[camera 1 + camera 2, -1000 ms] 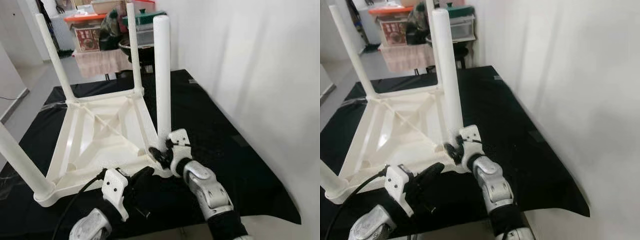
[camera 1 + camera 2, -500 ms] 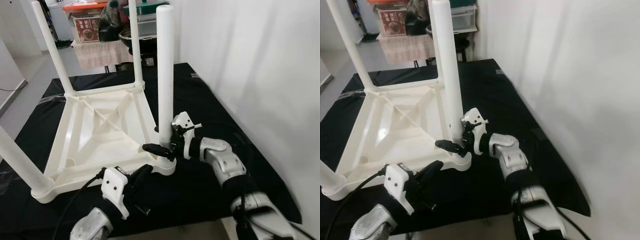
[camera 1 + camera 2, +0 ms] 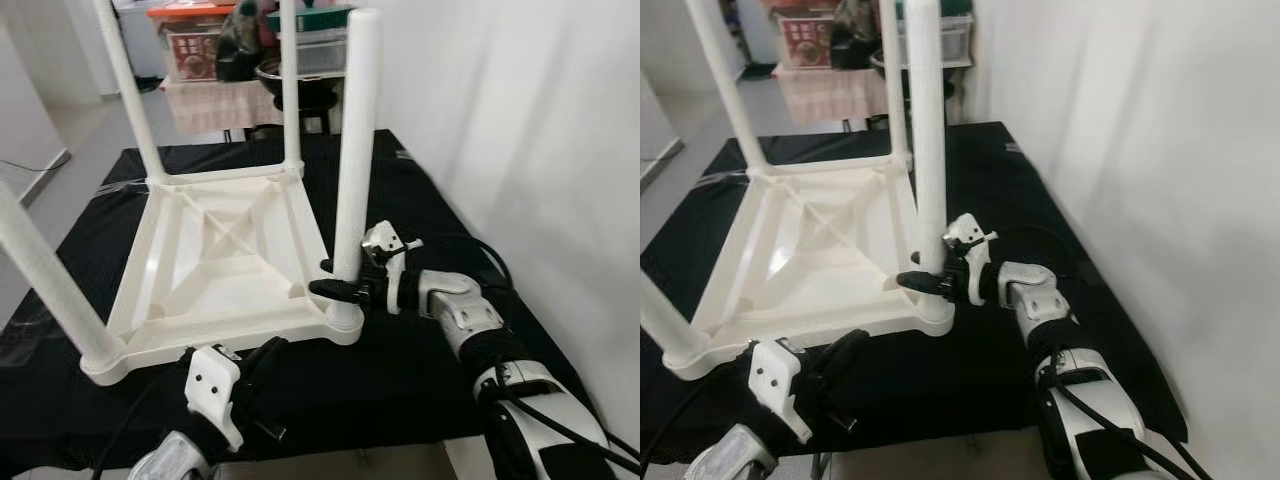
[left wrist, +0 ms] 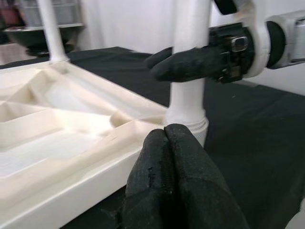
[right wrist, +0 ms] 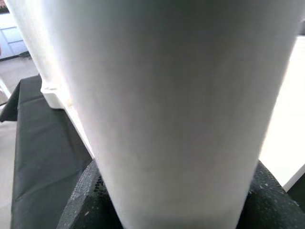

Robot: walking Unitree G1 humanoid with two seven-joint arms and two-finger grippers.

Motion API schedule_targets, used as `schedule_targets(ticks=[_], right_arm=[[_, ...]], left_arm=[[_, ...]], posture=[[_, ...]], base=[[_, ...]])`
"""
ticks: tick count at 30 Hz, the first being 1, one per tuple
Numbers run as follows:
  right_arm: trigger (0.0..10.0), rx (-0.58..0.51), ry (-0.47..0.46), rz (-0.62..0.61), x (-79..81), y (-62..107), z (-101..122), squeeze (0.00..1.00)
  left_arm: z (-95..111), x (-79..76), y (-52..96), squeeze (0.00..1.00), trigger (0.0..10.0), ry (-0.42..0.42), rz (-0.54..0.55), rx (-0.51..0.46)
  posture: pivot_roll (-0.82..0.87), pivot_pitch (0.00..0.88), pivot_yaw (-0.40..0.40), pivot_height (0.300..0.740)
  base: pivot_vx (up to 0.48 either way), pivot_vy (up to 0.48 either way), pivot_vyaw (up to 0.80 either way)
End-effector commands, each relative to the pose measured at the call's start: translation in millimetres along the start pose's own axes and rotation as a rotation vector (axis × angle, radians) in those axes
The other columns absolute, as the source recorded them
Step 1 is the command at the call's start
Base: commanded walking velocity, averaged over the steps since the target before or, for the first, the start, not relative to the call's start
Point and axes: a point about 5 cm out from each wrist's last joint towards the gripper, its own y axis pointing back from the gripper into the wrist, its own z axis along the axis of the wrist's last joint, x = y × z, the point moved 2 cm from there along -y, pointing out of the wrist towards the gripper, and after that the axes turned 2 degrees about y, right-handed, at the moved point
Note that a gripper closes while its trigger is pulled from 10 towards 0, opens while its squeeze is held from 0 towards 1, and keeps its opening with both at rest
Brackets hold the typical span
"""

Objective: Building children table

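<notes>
A black cloth [image 3: 430,380] covered the counter, and on it lay the white children's table [image 3: 225,260] upside down, top flat on the cloth and legs pointing up. The near right leg [image 3: 355,150] stood upright in its corner socket [image 3: 343,318], its long axis vertical.

The right gripper [image 3: 340,290] reached in from the robot's right, level with the cloth, and pinched that leg low down, just above the socket, with one black finger on each side of the tube. The gripper's line therefore ran across the leg's axis, which suited twisting or pressing the leg down into its seat. This arm was plainly the nearer one and already on the part.

The left gripper [image 4: 176,186] hovered just in front of the same corner, fingers pressed together on nothing, apart from the table's edge.
</notes>
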Motion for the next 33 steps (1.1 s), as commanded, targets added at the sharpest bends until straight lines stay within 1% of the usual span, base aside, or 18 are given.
schedule_targets(ticks=[1, 2, 3, 4, 5, 6, 7, 9, 11, 13, 15, 16, 20, 21, 27, 28, 31, 33], right_arm=[[0.0, 0.043, -0.075, -0.09, -1.7, 13.8, -28, 0.0], [0.0, 0.076, -0.081, -0.197, -1.1, 18.2, -43, 0.0], [0.0, 0.076, -0.081, -0.197, -1.1, 18.2, -43, 0.0], [0.0, 0.116, -0.114, -0.634, 9.4, 23.1, -70, 0.0], [0.0, 0.116, -0.114, -0.634, 9.4, 23.1, -70, 0.0], [0.0, 0.138, -0.206, -0.766, 39.2, 19.9, -84, 0.0], [0.0, 0.139, -0.248, -0.717, 56.9, 11.8, -86, 0.0], [0.0, 0.139, -0.248, -0.717, 56.9, 11.8, -86, 0.0], [0.0, 0.116, -0.249, -0.616, 79.2, -13.2, -84, 0.0], [0.0, 0.116, -0.249, -0.616, 79.2, -13.2, -84, 0.0], [0.0, 0.1, -0.204, -0.571, 79.1, -26.1, -79, 0.0], [10.0, 0.1, -0.169, -0.563, 71.5, -27.3, -75, 0.0], [10.0, 0.068, -0.121, -0.508, 58.8, -27.7, -63, 0.02], [10.0, 0.01, -0.088, -0.385, 54.2, -28.6, -43, 1.0], [10.0, -0.043, 0.043, -0.193, 48.5, -21.9, -5, 1.0], [10.0, -0.049, 0.07, -0.103, 44.3, -19.7, 4, 0.0], [10.0, -0.043, 0.128, 0.077, 35.1, -16.2, 21, 0.0], [10.0, -0.036, 0.136, 0.108, 33.3, -16.5, 23, 0.0]], left_arm=[[1, 2.1, 4.0, 0.0, 10.0, -0.006, 0.005, 0.006], [0, 2.5, 5.3, 0.0, 10.0, -0.005, 0.006, 0.009], [0, 2.5, 5.3, 0.0, 10.0, -0.005, 0.006, 0.009], [-2, 3.9, 7.8, 0.0, 10.0, 0.004, 0.009, 0.021], [-2, 3.9, 7.8, 0.0, 10.0, 0.004, 0.009, 0.021], [-5, 3.5, 8.3, 0.0, 10.0, 0.016, 0.008, 0.033], [-6, 3.2, 8.4, 0.0, 10.0, 0.021, 0.005, 0.039], [-6, 3.2, 8.4, 0.0, 10.0, 0.021, 0.005, 0.039], [-9, -1.2, 4.9, 0.0, 10.0, 0.026, -0.035, 0.053], [-9, -1.2, 4.9, 0.0, 10.0, 0.026, -0.035, 0.053], [-9, -4.3, 0.9, 0.0, 10.0, 0.02, -0.072, 0.058], [-8, -3.4, -0.7, 0.0, 10.0, 0.016, -0.072, 0.054], [-7, -1.6, -2.5, 0.0, 10.0, 0.014, -0.059, 0.046], [-7, -2.0, -4.0, 0.0, 10.0, 0.017, -0.048, 0.04], [-7, -3.5, -6.6, 0.0, 10.0, 0.021, -0.044, 0.031], [-7, -2.6, -6.3, 0.0, 10.0, 0.019, -0.039, 0.03], [-7, -0.7, -6.1, 0.0, 10.0, 0.014, -0.029, 0.026], [-7, -0.5, -6.3, 0.0, 10.0, 0.013, -0.027, 0.025]], posture=[[0.02, 0.0, -0.018, 0.74], [0.01, 0.0, -0.022, 0.74], [0.01, 0.0, -0.022, 0.74], [-0.01, 0.0, -0.004, 0.74], [-0.01, 0.0, -0.004, 0.74], [-0.03, 0.0, 0.025, 0.74], [-0.03, 0.0, 0.03, 0.74], [-0.03, 0.0, 0.03, 0.74], [-0.05, 0.0, 0.065, 0.74], [-0.05, 0.0, 0.065, 0.74], [-0.05, 0.0, 0.062, 0.74], [-0.05, 0.0, 0.056, 0.74], [-0.05, 0.0, 0.05, 0.74], [-0.04, 0.0, 0.042, 0.74], [-0.03, 0.0, 0.026, 0.74], [-0.02, 0.0, 0.02, 0.74], [-0.01, 0.0, 0.011, 0.74], [-0.01, 0.0, 0.011, 0.74]], base=[[0.0, 0.0, 0.0], [0.0, 0.0, 0.0], [0.0, 0.0, 0.0], [0.0, 0.0, 0.0], [0.0, 0.0, 0.0], [0.0, 0.0, 0.0], [0.0, 0.0, 0.0], [0.0, 0.0, 0.0], [0.0, 0.0, 0.0], [0.0, 0.0, 0.0], [0.0, 0.0, 0.0], [0.0, 0.0, 0.0], [0.0, 0.0, 0.0], [0.0, 0.0, 0.0], [0.0, 0.0, 0.0], [0.0, 0.0, 0.0], [0.0, 0.0, 0.0], [0.0, 0.0, 0.0]])
